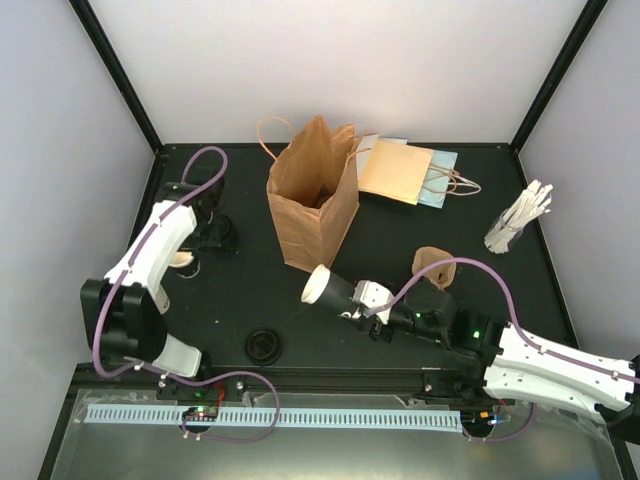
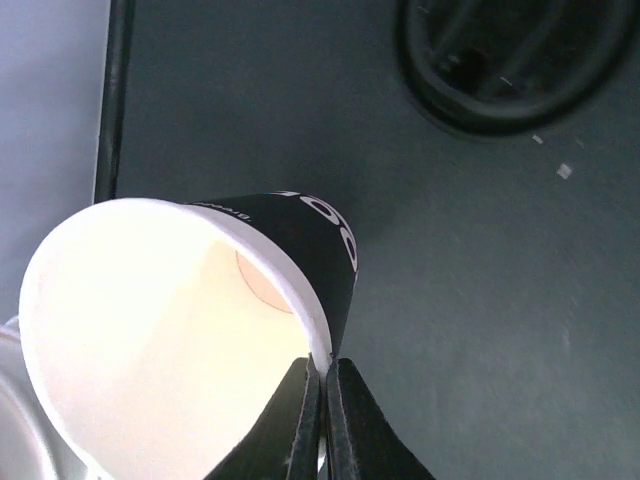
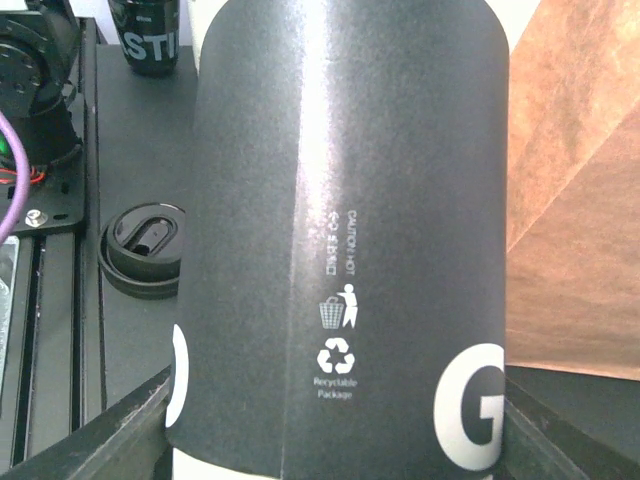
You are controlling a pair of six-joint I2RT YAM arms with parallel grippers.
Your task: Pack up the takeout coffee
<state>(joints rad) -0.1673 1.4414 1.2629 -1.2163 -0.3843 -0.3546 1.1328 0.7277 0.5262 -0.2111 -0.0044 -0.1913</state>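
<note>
One takeout coffee cup point(image 1: 325, 285), cream-white with a black sleeve, lies tilted in the air right of the table's middle, its rim pointing left. My right gripper point(image 1: 350, 297) is shut on its body; in the right wrist view the sleeve point(image 3: 340, 230) fills the frame between the fingers point(image 3: 120, 430). The second cup point(image 1: 183, 260) is at the left side. My left gripper point(image 1: 192, 250) is shut on its rim, and the left wrist view shows the fingertips point(image 2: 300, 420) pinching the cup wall point(image 2: 150, 330).
An open brown paper bag point(image 1: 315, 195) stands upright behind the held cup. Black lids lie at the front point(image 1: 263, 345) and near the left gripper point(image 1: 220, 235). The brown carrier point(image 1: 433, 262), flat paper bags point(image 1: 405, 170) and a holder of stir sticks point(image 1: 515, 225) are at the right.
</note>
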